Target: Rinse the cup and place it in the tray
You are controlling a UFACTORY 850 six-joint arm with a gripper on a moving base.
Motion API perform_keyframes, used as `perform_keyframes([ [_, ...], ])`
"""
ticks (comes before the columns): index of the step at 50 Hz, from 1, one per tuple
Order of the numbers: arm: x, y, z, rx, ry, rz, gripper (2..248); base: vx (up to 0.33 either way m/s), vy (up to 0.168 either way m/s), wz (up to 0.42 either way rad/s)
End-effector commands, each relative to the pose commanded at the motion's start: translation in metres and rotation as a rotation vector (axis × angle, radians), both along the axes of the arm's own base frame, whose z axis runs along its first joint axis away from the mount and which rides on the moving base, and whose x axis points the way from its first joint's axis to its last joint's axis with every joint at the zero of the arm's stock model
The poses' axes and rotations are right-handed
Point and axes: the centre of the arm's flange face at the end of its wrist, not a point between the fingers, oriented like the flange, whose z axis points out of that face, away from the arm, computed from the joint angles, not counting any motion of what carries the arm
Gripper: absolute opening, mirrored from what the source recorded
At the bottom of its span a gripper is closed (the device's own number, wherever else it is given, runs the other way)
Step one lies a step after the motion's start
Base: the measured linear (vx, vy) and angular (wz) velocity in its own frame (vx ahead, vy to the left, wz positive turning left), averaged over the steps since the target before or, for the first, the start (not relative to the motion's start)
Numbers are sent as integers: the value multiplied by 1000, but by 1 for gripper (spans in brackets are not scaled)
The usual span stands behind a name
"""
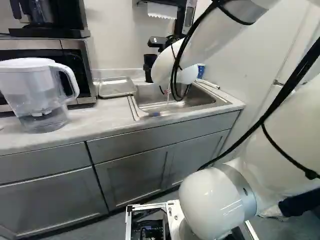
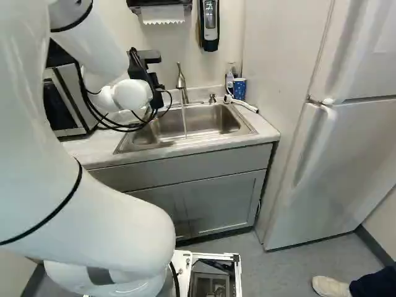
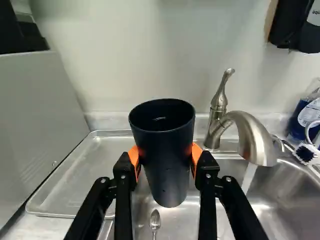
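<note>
My gripper (image 1: 157, 48) is over the sink's tray-side end in the left base view. In the wrist view the gripper (image 3: 165, 159) is shut on the dark cup (image 3: 167, 165), an orange pad against each side. The cup stands upright, mouth up, above the sink edge beside the tray. The metal tray (image 1: 117, 88) lies on the counter left of the sink (image 2: 204, 127). Water runs from the faucet (image 3: 245, 130) into the sink, to one side of the cup and apart from it. Any water inside the cup cannot be seen.
A spoon (image 3: 155, 220) lies in the sink below the cup. The microwave (image 1: 80, 55) borders the tray, and a water pitcher (image 1: 37, 95) stands on the counter. Beyond the sink are a blue patterned cup (image 2: 239, 88) and a bottle. A soap dispenser (image 2: 209, 25) hangs above.
</note>
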Motion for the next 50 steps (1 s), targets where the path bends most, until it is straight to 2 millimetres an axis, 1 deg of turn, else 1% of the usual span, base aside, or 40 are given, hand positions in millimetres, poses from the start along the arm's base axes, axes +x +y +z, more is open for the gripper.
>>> perform_keyframes([
  [7,6,10,8,3,-14,19,119,0,0,0],
  [14,7,18,15,6,-26,36,119,0,0,0],
  [26,7,18,15,29,-19,32,119,0,0,0],
  [50,7,18,15,254,54,-3,119,0,0,0],
])
